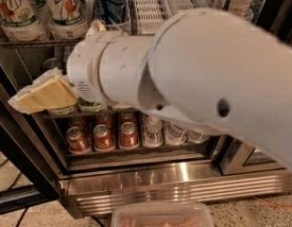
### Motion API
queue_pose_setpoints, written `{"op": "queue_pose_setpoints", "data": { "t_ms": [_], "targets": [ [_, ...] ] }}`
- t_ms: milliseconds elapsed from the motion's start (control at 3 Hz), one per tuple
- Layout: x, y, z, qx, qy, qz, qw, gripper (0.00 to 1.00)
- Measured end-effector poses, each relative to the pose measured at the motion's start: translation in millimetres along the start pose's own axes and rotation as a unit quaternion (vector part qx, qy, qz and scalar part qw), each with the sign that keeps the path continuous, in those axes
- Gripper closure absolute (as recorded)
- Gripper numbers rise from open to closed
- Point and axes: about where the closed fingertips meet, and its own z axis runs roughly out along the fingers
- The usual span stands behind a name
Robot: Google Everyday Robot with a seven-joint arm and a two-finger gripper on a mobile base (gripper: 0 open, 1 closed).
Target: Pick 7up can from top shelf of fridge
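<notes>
Two tall white 7up cans [65,7] [14,9] with green lettering stand at the left of the top shelf [39,42], behind its steel front rail. The fridge [183,181] is open and I look down into it. My gripper [44,96], tan-padded, is at the left in front of the second shelf, below the 7up cans and apart from them. The big white arm [197,79] covers the middle and right of the fridge.
A blue Pepsi can [110,3] stands right of the 7up cans, beside white slotted lane trays [148,6]. Red cans [103,136] and plastic bottles [176,134] fill the lower shelf. The dark door frame [18,150] runs down the left. A plastic tray [162,215] lies at the bottom edge.
</notes>
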Motion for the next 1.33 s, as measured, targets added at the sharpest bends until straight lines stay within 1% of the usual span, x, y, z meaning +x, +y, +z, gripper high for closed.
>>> {"op": "queue_pose_setpoints", "data": {
  "t_ms": [333, 667, 1000, 1333],
  "targets": [
    [-20.5, 8.3, 20.1, 0.042, -0.033, 0.011, 0.9985, 0.0],
    [-45.4, -4.4, 30.5, 0.1, -0.061, 0.014, 0.9931, 0.0],
    [-55.5, -15.0, 26.8, 0.132, -0.069, 0.009, 0.9888, 0.0],
    [-55.7, -14.8, 26.8, 0.132, -0.069, 0.009, 0.9888, 0.0]
  ]
}}
